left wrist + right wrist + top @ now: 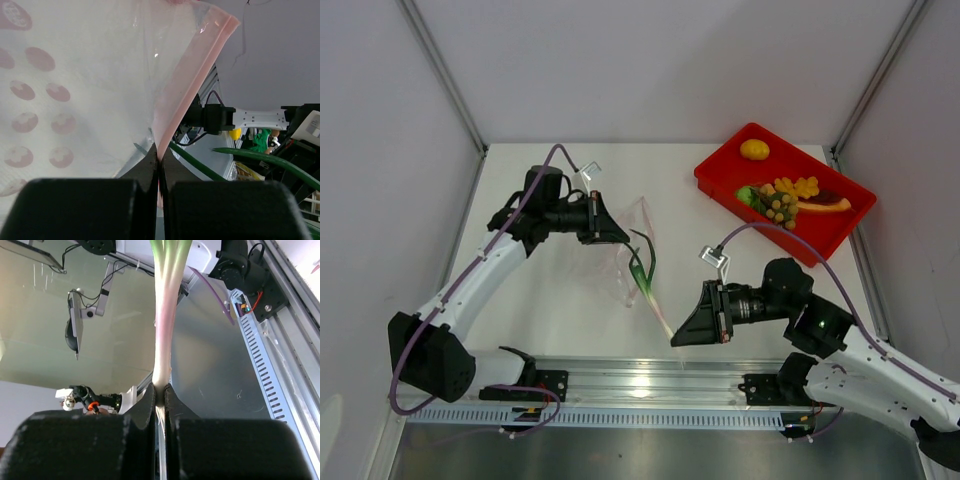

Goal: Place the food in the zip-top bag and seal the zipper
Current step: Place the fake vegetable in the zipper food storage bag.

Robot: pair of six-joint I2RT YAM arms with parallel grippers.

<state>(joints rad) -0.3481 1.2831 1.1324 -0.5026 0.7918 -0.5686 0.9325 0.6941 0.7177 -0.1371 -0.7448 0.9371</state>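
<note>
The left gripper [623, 236] has its fingers [142, 172] clenched on the thin pinkish-red zipper strip [197, 80] of the clear, crinkly plastic zip-top bag [642, 222]. The bag is near the middle of the white table [550, 300], with the left gripper at its 9 o'clock side. In the left wrist view the 2 fingers meet with the strip pinched between them, and the bag's film, printed with pale pink dots, spreads away toward 10 o'clock.

The right gripper [676, 340] is at about 5 o'clock from the bag. Its fingers [172, 400] are clamped on the pale end of a long toy scallion with a white stalk and green leaves [658, 308]. The scallion runs from that grip toward 11 o'clock, and its green leaves overlap the bag. The pictures do not show whether the leaves are inside the mouth or only lying across the film.

The red rectangular plastic tray [825, 232] sits at the table's 1 o'clock corner, well apart from the bag. In it are:
- the yellow-orange round fruit [754, 149], alone at the tray's 11 o'clock end
- the yellow-green grape bunch [777, 207]
- the orange lumpy pieces [798, 187]
- the purple-red piece [825, 198]

The last 3 are clustered together near the tray's middle.
</note>
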